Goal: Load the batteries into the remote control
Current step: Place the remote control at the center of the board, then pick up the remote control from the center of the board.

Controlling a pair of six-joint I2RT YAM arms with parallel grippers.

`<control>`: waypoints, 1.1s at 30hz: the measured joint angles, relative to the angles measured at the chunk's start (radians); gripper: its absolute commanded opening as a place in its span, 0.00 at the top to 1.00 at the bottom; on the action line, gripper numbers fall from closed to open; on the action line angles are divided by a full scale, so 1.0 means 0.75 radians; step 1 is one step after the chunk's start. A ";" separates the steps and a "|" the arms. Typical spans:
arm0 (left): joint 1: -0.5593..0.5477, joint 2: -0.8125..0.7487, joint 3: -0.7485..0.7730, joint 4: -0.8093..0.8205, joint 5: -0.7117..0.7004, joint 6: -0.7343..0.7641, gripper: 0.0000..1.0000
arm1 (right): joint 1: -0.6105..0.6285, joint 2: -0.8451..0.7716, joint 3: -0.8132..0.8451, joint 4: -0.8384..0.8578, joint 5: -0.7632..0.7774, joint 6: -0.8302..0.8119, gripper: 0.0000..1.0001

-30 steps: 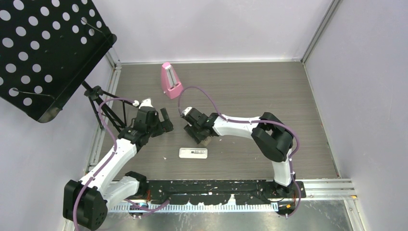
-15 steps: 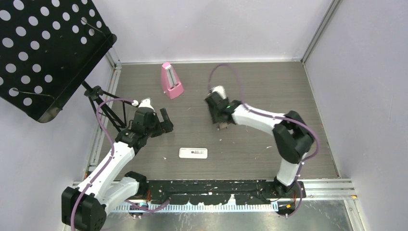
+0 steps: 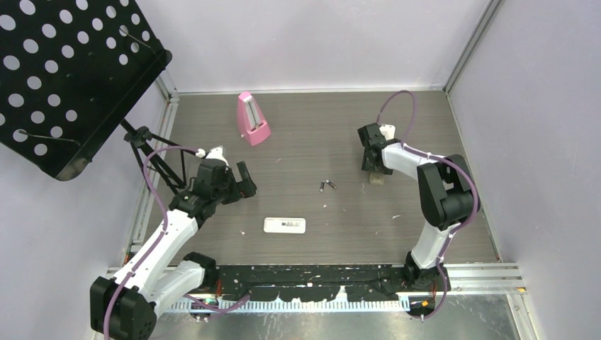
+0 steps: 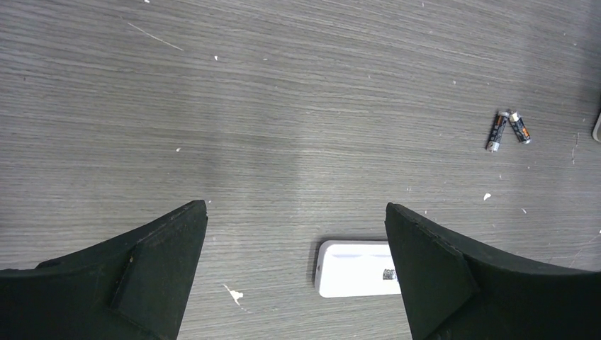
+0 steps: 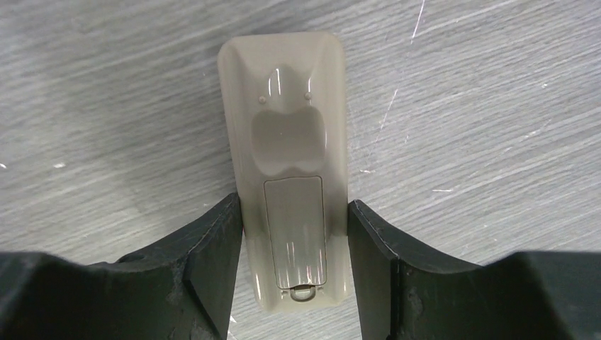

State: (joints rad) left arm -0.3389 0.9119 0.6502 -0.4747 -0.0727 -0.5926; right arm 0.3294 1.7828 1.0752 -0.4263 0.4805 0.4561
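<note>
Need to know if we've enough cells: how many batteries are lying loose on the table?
2. One battery and a second battery lie in a V, ends nearly touching, just beyond the white remote. More may sit hidden inside it.

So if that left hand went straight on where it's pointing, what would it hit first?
Most likely bare tabletop: the open left hand tilts down at wood just past the white remote. Depth is unclear.

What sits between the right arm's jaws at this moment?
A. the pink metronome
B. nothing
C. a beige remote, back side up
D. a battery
C: in the right wrist view the jaws of the right gripper press against both long sides of the beige remote, whose closed battery cover faces the camera.
</note>
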 measured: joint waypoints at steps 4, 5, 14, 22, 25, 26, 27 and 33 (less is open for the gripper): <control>0.000 0.000 0.000 -0.017 0.006 0.001 0.00 | -0.035 0.009 0.003 0.030 -0.042 0.008 0.40; 0.000 -0.001 0.000 -0.019 0.007 0.001 0.00 | -0.041 0.011 0.007 0.025 -0.054 0.012 0.35; 0.000 -0.002 0.008 -0.036 0.008 0.013 0.00 | -0.055 -0.018 0.028 -0.025 -0.149 0.028 0.08; 0.007 -0.048 0.078 -0.097 0.001 0.039 0.00 | 0.239 -0.427 -0.057 0.004 -0.330 -0.123 0.18; 0.015 -0.058 0.105 -0.117 -0.012 0.038 0.00 | 0.503 -0.494 -0.097 0.091 -0.442 -0.209 0.14; 0.018 -0.059 0.113 -0.126 -0.016 0.036 0.00 | 0.591 -0.498 -0.119 0.120 -0.487 -0.238 0.13; 0.021 -0.059 0.120 -0.135 -0.019 0.034 0.00 | 0.670 -0.497 -0.142 0.144 -0.531 -0.267 0.12; 0.052 -0.044 0.137 -0.178 -0.013 0.022 0.00 | 0.886 -0.377 -0.204 0.222 -0.682 -0.414 0.11</control>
State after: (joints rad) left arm -0.3000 0.8787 0.7532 -0.6083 -0.0822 -0.5758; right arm 0.9936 1.4998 0.9222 -0.2600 -0.0311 0.1455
